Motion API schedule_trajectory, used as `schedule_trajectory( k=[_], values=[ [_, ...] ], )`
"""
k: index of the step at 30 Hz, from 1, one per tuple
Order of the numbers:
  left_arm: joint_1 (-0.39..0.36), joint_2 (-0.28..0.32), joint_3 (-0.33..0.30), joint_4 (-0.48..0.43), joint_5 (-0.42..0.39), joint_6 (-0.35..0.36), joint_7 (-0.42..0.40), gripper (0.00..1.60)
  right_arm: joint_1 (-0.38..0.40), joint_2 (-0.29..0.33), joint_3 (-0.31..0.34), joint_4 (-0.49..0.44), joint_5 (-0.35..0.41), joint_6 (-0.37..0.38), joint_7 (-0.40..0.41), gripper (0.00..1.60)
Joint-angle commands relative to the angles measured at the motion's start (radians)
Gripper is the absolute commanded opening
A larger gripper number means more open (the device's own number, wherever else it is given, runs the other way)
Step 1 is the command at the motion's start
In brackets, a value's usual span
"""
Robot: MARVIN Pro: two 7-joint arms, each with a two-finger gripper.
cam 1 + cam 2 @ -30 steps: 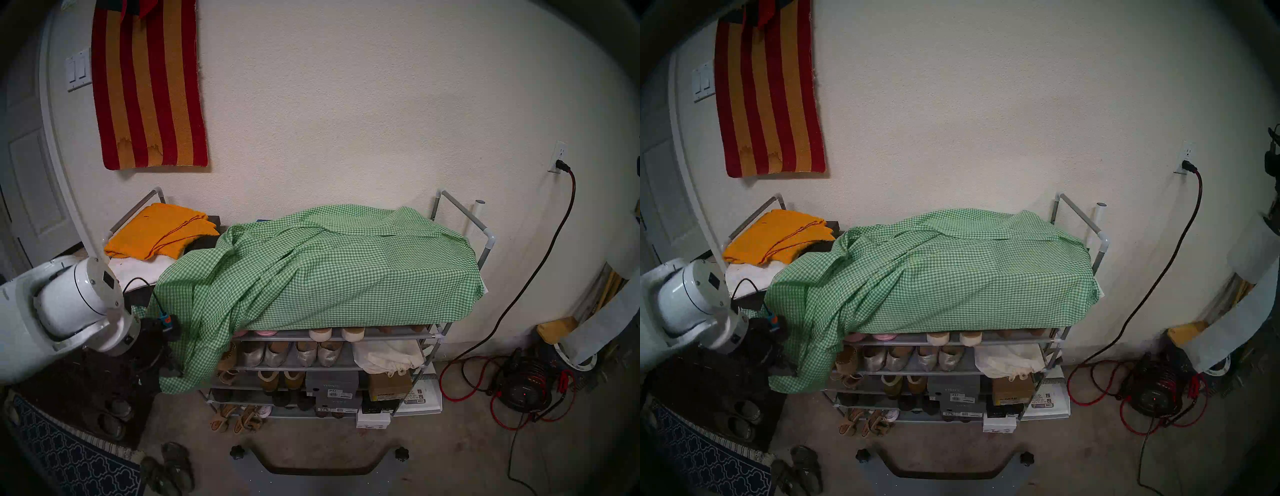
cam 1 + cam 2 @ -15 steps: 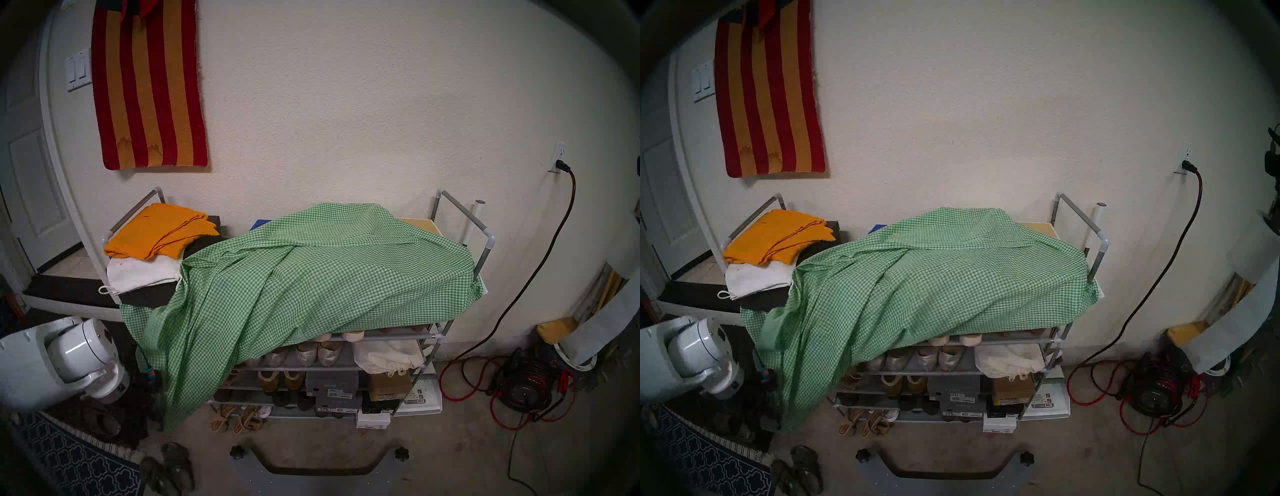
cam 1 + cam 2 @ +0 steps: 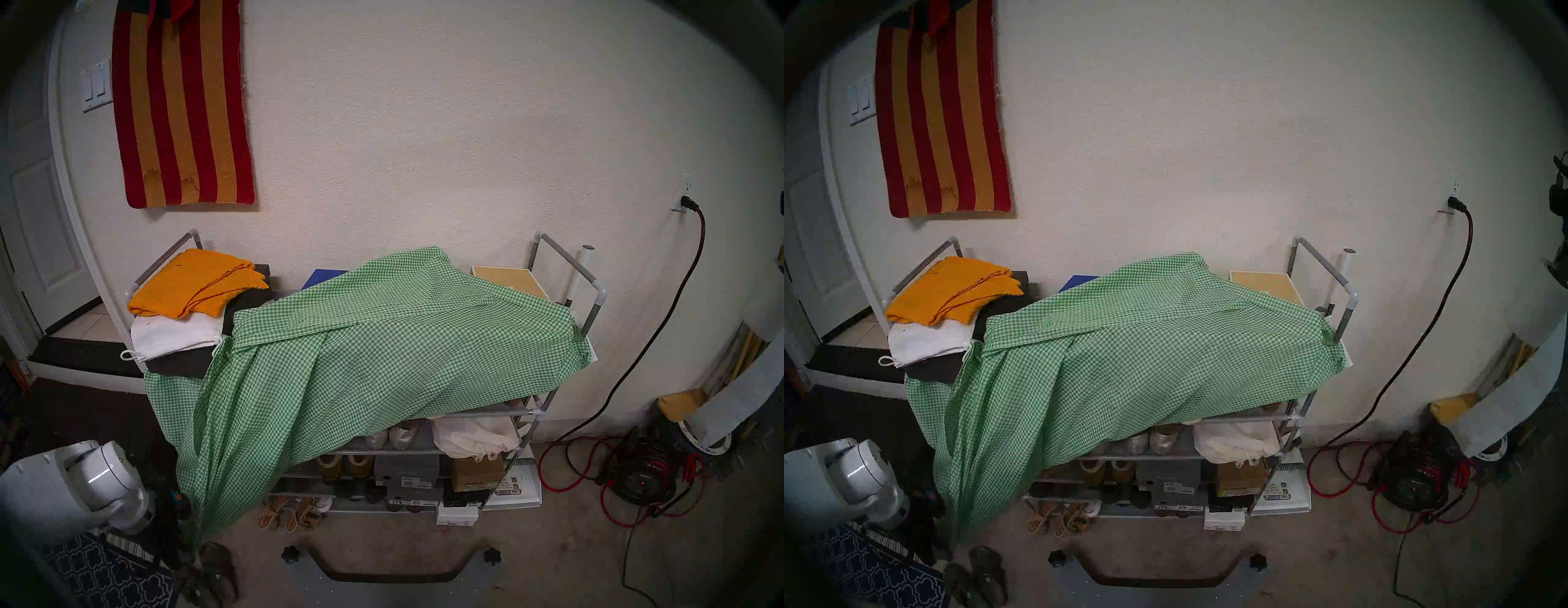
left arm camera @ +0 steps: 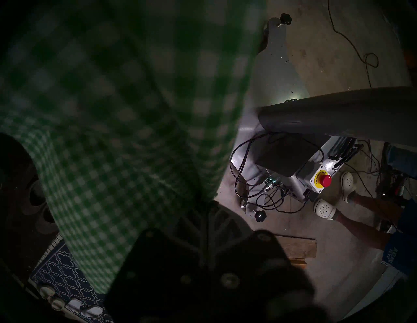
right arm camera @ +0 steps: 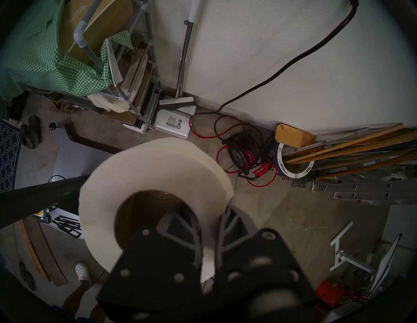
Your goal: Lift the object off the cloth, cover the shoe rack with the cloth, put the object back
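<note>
Left arm: low at the view's lower left in the head views, its white wrist joint tilted down beside the rack's left end; the left tool (image 4: 206, 216) is dark and hard to make out there.
Left tool: in its wrist view the two fingers are pressed together on a gathered edge of the large thin green-and-white gingham cloth (image 3: 382, 352).
Right arm: mostly outside the head views; only its wrist view shows the right tool (image 5: 208, 227), pointing steeply down above the concrete floor.
Right tool: clamped on the wall of the white embossed paper roll with a brown cardboard core (image 5: 155, 180), one finger inside the core, the other outside.
Cloth: draped over the middle and right of the wide grey-tube shoe rack with white plastic joints (image 3: 594, 297), slanting down to the lower left, where it runs taut toward the left tool.
Hidden: the left shelves' contents behind the cloth; the roll's far end.
Uncovered: the folded orange cloth (image 3: 195, 282) on the rack's top left, a tan box top (image 3: 505, 280) at the back right, and the lower right shelves.
</note>
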Motion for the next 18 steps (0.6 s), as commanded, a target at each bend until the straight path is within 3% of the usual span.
schedule_trajectory(
  k=[1,18],
  values=[
    [-0.071,-0.103,0.087,0.037,0.028,-0.014,0.027,0.0,0.0,-0.002,0.001,-0.001,-0.001,-0.001,0.001,0.0],
    [-0.269,-0.288,0.268,0.258,0.128,-0.009,0.097,0.0,0.0,-0.003,-0.001,-0.002,0.005,-0.001,-0.003,0.0]
  ],
)
